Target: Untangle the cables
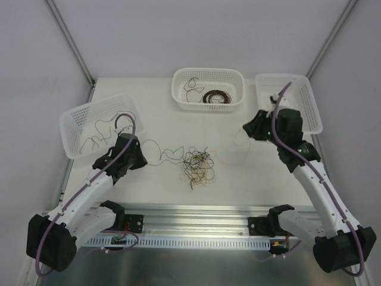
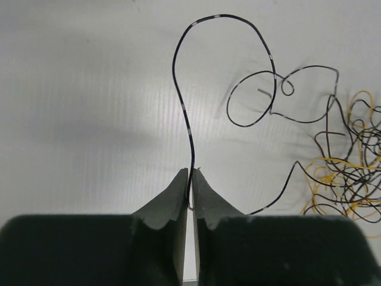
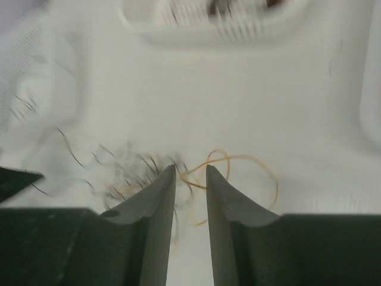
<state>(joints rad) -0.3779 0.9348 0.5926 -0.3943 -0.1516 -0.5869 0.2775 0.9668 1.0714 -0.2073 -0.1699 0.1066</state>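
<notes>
A loose clump of black and yellow-tan cables (image 1: 197,165) lies mid-table. My left gripper (image 1: 143,160) is left of it, low over the table, shut on one black cable (image 1: 168,154) that trails right into the clump. In the left wrist view the jaws (image 2: 191,179) pinch this black cable (image 2: 178,71), which loops up and right to the clump (image 2: 351,179). My right gripper (image 1: 246,127) hangs right of and behind the clump, raised. The blurred right wrist view shows its jaws (image 3: 190,170) apart, with a yellow cable loop (image 3: 274,185) and the clump (image 3: 131,170) below them.
A white basket (image 1: 74,119) at the left holds a few black cables. A basket (image 1: 178,89) at the back middle holds a brown coil and loose strands. A third basket (image 1: 312,110) stands at the back right, behind my right arm. A metal rail (image 1: 196,223) runs along the near edge.
</notes>
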